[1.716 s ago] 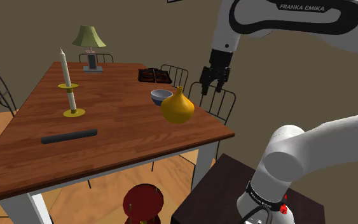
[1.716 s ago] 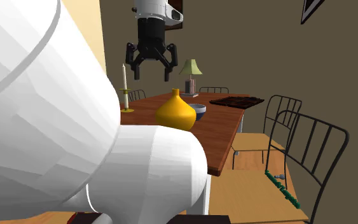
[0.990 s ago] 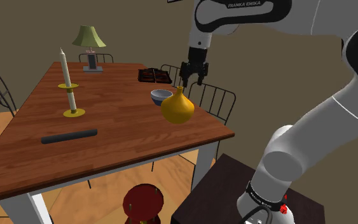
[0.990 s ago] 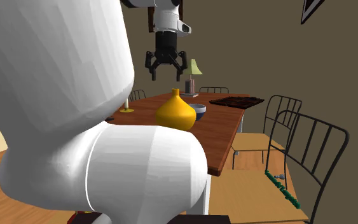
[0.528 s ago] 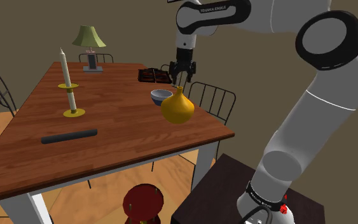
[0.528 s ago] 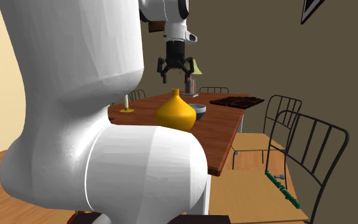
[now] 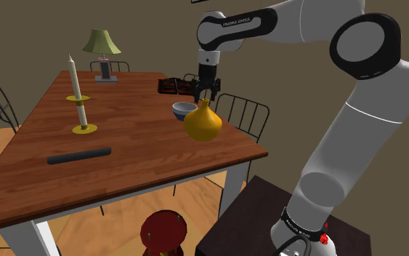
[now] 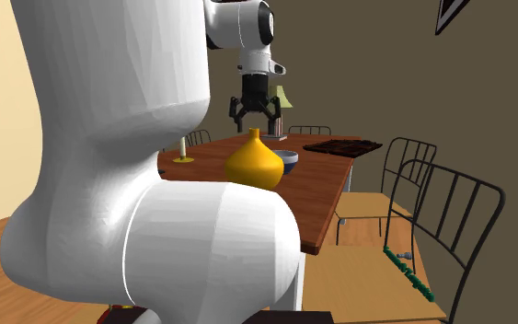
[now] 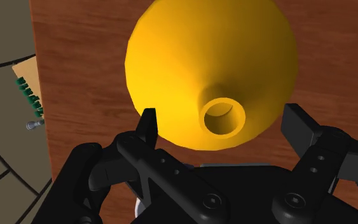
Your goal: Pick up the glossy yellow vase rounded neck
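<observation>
overhead, the gripper (image 7: 205,96) hung just above the yellow vase (image 7: 203,124), claw spread wide and touching nothing. in the wrist view the round open mouth of the vase's neck showed between the two black fingers (image 9: 148,124), with a clear gap on each side. the vase stood upright on the wooden table (image 7: 123,138), near the edge closest to the stand and just beside a small bowl (image 7: 184,110). lettering (image 7: 236,22) on the white arm read "franka emika". farther along the table were a white candle (image 7: 76,89) in a brass holder, a dark bar (image 7: 79,156) lying flat, a green-shaded lamp (image 7: 101,44) and a dark tray (image 7: 175,87). a metal chair (image 7: 243,116) stood behind the vase.
</observation>
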